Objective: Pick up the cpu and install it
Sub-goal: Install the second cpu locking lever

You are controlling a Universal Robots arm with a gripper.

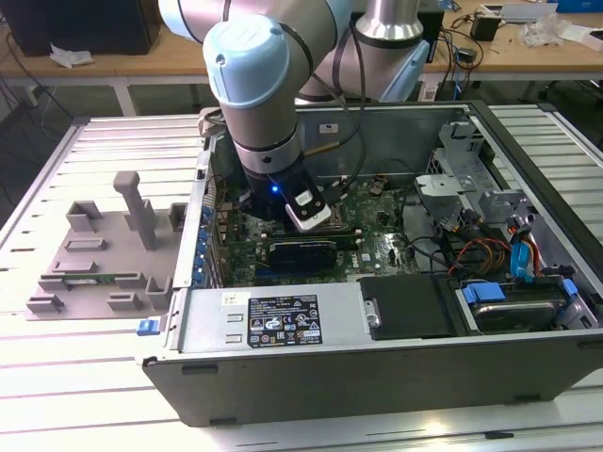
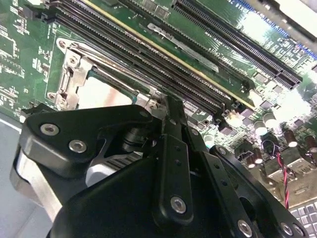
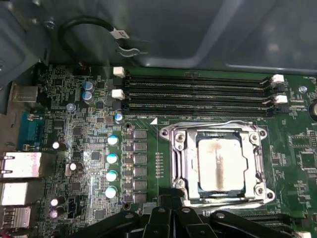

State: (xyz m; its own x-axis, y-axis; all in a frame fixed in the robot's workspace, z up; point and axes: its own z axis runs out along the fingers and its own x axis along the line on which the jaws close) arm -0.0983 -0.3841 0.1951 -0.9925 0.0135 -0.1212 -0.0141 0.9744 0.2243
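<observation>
Lying open on the slatted table: the computer case, with the arm reaching down into it over the motherboard. Hanging just above the board: the gripper, jaws appearing drawn together at the tips and carrying nothing visible. Sitting just beside those tips in both wrist views: the metal-framed socket, next to the rows of memory slots. Resting flat inside that frame, not in the gripper: the cpu, its silver-grey top smeared with a pale residue.

Judging its handling: likely being light, thin and rigid, with a smooth metal lid tending to slip, and probably a delicate contact side underneath. Best taking hold by two opposite edges of the rim, keeping it level and avoiding any pressing or sliding against the frame, since little of the edge is standing clear of the surrounding metal.

Comparing views: the exterior view showing the whole case, the arm's pose and a grey fixture tray on the table at that view's left, while giving no read of the chip. The first wrist view looking squarely down on socket and lid; the second wrist view giving the fingertips' closeness to the frame, with a pale sliver of the chip showing past the black linkage.
</observation>
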